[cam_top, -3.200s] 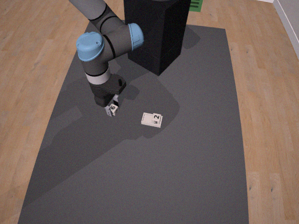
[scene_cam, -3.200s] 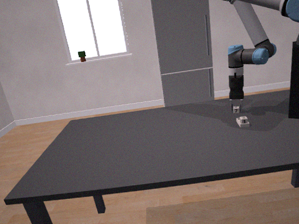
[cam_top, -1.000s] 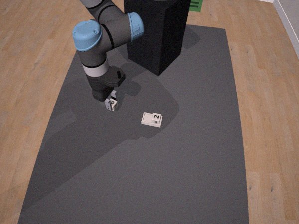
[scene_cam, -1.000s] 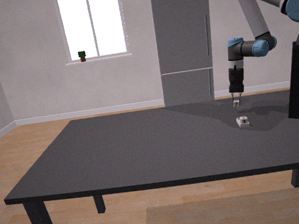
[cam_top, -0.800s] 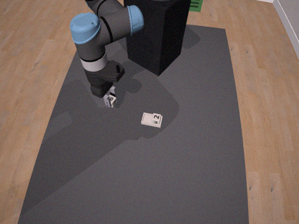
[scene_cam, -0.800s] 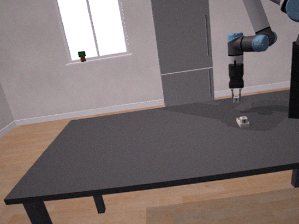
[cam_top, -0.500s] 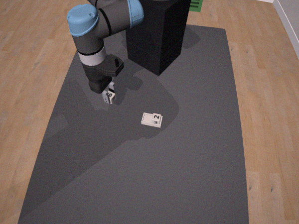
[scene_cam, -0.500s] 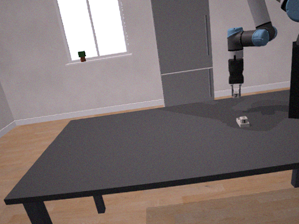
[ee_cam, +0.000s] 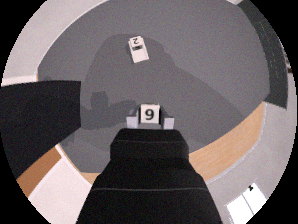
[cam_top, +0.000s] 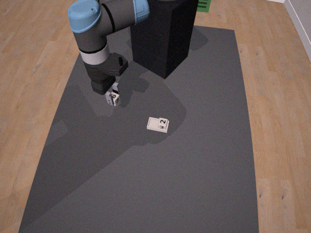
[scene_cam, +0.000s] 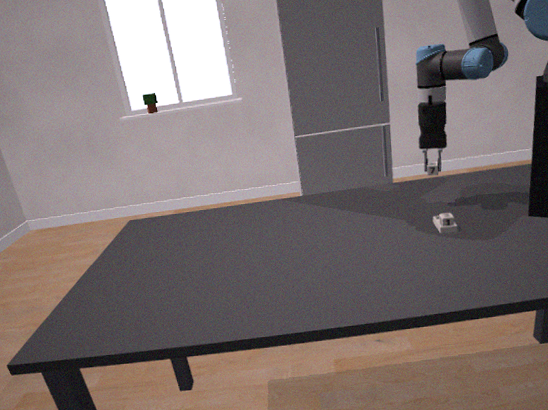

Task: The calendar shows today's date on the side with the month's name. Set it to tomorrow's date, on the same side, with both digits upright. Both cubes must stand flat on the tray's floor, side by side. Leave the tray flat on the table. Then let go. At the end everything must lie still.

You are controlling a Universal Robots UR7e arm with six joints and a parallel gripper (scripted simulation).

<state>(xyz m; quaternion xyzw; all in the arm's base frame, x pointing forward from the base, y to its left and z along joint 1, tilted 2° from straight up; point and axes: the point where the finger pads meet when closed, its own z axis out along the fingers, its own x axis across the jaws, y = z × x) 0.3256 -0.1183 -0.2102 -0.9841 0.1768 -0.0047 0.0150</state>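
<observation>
My gripper [cam_top: 113, 99] is shut on a white digit cube [cam_top: 114, 98] and holds it well above the table. The same cube shows in the exterior view [scene_cam: 432, 169] and in the wrist view [ee_cam: 149, 115], where its upper face reads 6 or 9. The white calendar tray [cam_top: 157, 124] lies flat on the table, to the right of the gripper and nearer the camera. A second cube [cam_top: 163, 122] stands in the tray's right half with a 2 on top. The tray's left half is empty. The tray also shows in the exterior view [scene_cam: 445, 223] and in the wrist view [ee_cam: 137, 48].
The robot's black pedestal [cam_top: 166, 33] stands at the table's far side, behind the tray. The dark table [scene_cam: 304, 268] stretches wide toward the front. A wooden floor surrounds it.
</observation>
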